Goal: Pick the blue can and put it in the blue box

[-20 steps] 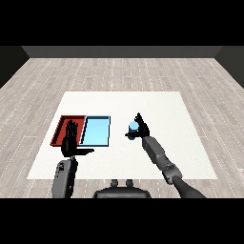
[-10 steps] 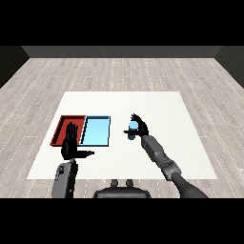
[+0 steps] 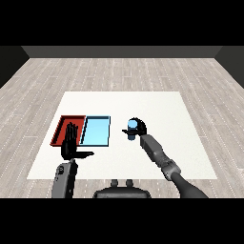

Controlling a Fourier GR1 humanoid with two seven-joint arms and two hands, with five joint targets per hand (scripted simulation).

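- Head view shows you a white table (image 3: pixel 157 105) on a wood-plank floor (image 3: pixel 119 71), with both arms coming in from the near edge.
- Right hand (image 3: pixel 139 127): you will find its fingers and thumb curled round the blue can (image 3: pixel 132 129), clamped on it.
- Can: it stands roughly upright in that hand, near the middle of the table, to the right of the blue tray (image 3: pixel 96 130) and clear of it. You cannot tell whether its base touches the table.
- Blue tray: it lies toward the table's left side, its long left edge against the red tray (image 3: pixel 62 126). Nothing shows inside it.
- Left hand (image 3: pixel 71 145): fingers straight and apart, thumb stretched out to the right, holding nothing. It sits over the near end of the red tray, close to the table's near left corner.
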